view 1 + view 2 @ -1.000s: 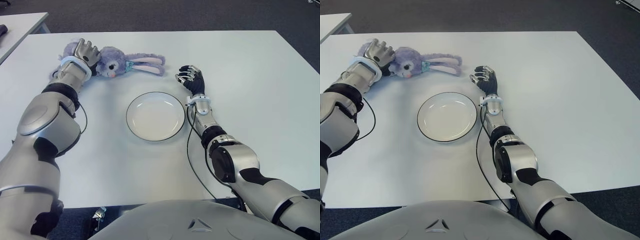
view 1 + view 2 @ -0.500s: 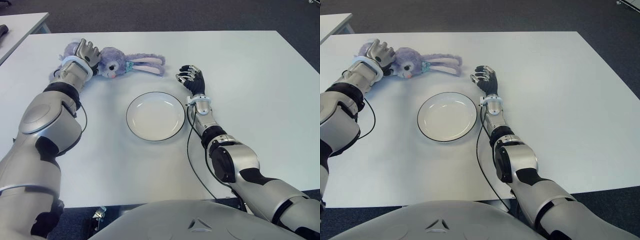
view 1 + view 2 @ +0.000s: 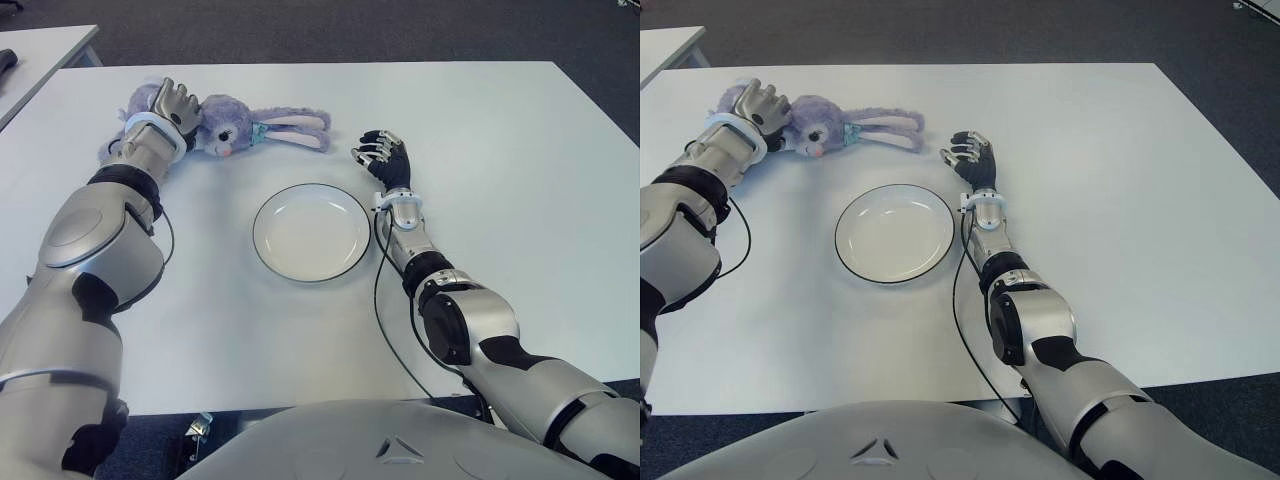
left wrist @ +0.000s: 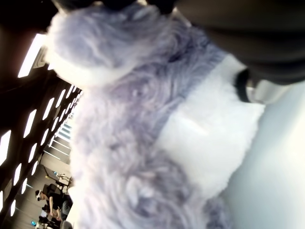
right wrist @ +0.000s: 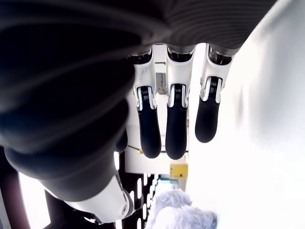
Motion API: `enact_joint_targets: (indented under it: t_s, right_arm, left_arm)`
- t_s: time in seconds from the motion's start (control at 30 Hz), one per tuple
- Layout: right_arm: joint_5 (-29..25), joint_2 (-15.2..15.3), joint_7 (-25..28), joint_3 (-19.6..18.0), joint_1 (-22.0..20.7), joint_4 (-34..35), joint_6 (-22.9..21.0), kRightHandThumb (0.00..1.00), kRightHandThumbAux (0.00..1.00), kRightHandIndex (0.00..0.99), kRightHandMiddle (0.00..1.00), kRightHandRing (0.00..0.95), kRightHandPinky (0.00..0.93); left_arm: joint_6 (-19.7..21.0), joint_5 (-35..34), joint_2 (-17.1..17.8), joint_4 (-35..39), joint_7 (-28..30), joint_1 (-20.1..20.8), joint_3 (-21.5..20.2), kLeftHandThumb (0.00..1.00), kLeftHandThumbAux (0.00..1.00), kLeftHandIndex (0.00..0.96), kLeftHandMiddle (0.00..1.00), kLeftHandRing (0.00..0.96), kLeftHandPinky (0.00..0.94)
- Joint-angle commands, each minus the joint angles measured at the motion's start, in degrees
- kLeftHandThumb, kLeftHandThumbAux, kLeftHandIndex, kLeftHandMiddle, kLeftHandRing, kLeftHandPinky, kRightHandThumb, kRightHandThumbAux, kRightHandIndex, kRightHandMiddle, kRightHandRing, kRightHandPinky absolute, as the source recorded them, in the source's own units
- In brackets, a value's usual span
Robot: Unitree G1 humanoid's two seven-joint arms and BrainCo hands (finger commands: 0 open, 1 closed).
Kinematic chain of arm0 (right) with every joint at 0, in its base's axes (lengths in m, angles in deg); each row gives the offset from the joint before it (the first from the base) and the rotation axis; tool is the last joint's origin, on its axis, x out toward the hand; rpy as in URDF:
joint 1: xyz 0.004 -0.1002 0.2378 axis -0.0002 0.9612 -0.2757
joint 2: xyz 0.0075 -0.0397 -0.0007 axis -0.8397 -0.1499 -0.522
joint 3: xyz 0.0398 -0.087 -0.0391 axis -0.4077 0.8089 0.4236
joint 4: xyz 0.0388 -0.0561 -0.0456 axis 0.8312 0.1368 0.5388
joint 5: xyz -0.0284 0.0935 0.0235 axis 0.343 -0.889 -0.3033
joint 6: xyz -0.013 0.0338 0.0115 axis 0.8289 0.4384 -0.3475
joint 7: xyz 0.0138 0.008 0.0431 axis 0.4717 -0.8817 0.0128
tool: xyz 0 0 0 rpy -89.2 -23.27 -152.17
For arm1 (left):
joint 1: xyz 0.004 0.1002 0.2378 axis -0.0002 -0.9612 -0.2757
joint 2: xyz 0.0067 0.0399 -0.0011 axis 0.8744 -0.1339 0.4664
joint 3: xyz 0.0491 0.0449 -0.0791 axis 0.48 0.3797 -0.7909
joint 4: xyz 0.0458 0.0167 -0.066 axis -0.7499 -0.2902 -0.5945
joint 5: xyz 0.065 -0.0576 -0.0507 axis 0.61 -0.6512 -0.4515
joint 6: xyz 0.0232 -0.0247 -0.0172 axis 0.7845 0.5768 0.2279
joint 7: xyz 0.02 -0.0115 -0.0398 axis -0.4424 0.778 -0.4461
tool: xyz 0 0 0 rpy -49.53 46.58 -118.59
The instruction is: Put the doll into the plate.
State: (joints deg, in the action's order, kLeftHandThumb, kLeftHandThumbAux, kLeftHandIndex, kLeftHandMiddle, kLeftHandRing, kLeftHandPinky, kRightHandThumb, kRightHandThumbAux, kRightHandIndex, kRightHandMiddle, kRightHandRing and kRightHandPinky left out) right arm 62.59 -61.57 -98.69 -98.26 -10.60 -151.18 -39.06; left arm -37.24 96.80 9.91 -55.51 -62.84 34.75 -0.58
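Nearest the robot's body, the white plate [image 3: 311,232] sits empty on the white table [image 3: 520,150], its dark-edged rim unobstructed. Just beside the plate, on its right, the right hand [image 3: 385,158] shows with fingers half curled and relaxed, holding nothing; the right wrist view confirms the fingers [image 5: 175,125] hang apart from any object. Its position suggests it is idle, kept clear of the plate opening.

Farther back, toward the table's far left corner, the doll [image 3: 243,124], a purple plush rabbit, lies on its side with ears pointing right, well apart from the plate. The left hand [image 3: 172,104] sits on the doll's body end, and the left wrist view is filled with plush fur [image 4: 143,143] pressed close. The fingers are still spread against the doll, only starting to close. The doll rests on the table, not lifted; judged stage: grasp being secured, transfer to the plate not yet begun.
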Motion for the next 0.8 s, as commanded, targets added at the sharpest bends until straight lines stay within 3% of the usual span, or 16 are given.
enact_joint_targets:
  t_s: [0.03,0.1,0.13,0.17,0.2,0.3,0.5,0.8]
  right_arm:
    - [-0.52,-2.96,-0.50,-1.00,11.74,-8.00,-6.84,0.267,0.896,0.344,0.357,0.352,0.327]
    - [-0.59,-2.99,-0.45,-1.06,11.78,-7.99,-6.73,0.262,0.894,0.343,0.357,0.352,0.331]
    - [-0.62,-3.00,-0.41,-1.09,11.81,-7.98,-6.65,0.262,0.894,0.343,0.357,0.352,0.331]
    - [-0.64,-3.01,-0.38,-1.10,11.83,-7.97,-6.59,0.256,0.893,0.342,0.358,0.353,0.334]
    - [-0.64,-3.01,-0.36,-1.11,11.86,-7.97,-6.55,0.252,0.894,0.342,0.359,0.353,0.334]
    - [-0.65,-3.03,-0.23,-1.13,12.00,-7.96,-6.31,0.245,0.894,0.342,0.361,0.356,0.333]
    - [-0.67,-3.06,-0.13,-1.23,12.18,-7.96,-6.06,0.241,0.905,0.344,0.363,0.362,0.346]
    - [-0.82,-3.18,-0.19,-1.40,12.28,-7.92,-6.00,0.258,0.907,0.347,0.363,0.364,0.354]
  left_arm:
    - [-0.17,-0.95,-0.55,-1.15,-5.43,-8.02,-1.13,0.889,0.434,0.123,0.153,0.396,0.623]
    - [0.47,-2.52,-0.32,-1.20,-7.85,-9.17,-2.96,0.929,0.467,0.276,0.293,0.420,0.550]
    - [0.57,-3.45,-0.25,-1.24,-8.81,-9.62,-4.02,0.930,0.470,0.289,0.302,0.421,0.543]
    - [0.59,-4.01,-0.21,-1.27,-9.37,-9.86,-4.63,0.940,0.607,0.401,0.381,0.489,0.525]
    - [0.60,-4.30,-0.20,-1.29,-9.70,-9.99,-4.99,0.943,0.642,0.430,0.400,0.507,0.521]
    - [-0.02,-6.22,-0.21,-1.36,-10.24,-10.27,-7.11,0.996,0.658,0.417,0.417,0.461,0.522]
    - [-1.69,-11.48,0.13,-1.36,-9.83,-11.03,-12.47,1.000,0.661,0.390,0.426,0.481,0.519]
    - [-3.25,-14.47,0.84,-0.91,-8.71,-11.59,-15.97,1.000,0.662,0.363,0.453,0.481,0.526]
